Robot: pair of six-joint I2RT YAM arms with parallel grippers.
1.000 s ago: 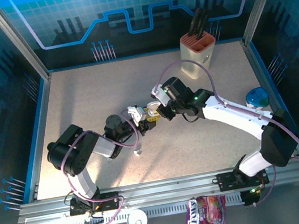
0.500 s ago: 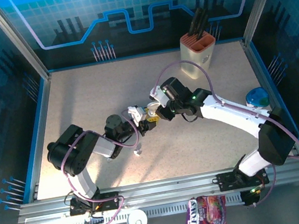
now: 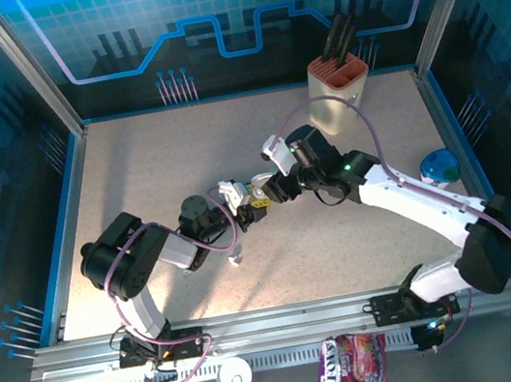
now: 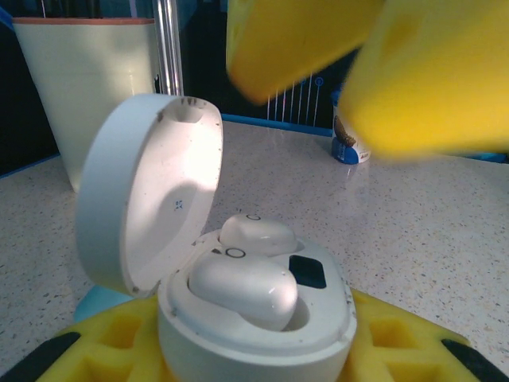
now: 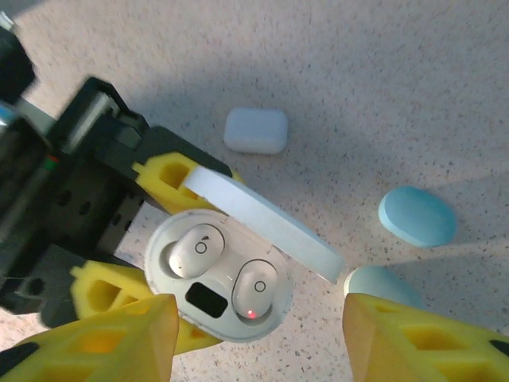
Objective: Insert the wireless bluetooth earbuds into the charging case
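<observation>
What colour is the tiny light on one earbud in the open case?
Red; the earbud shows best in the right wrist view.

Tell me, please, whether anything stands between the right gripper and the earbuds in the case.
Nothing visible does. The right gripper hangs open over the charging case, whose lid is swung back to one side, leaving both earbuds uncovered in their wells.

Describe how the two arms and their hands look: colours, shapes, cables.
The left arm is mostly black, built of rounded, drum-like joints. The right arm has long white links between black joints. A thin purple cable loops along each arm. The left hand and the right hand both carry blocky yellow fingers with square recesses, on black mounts.
</observation>
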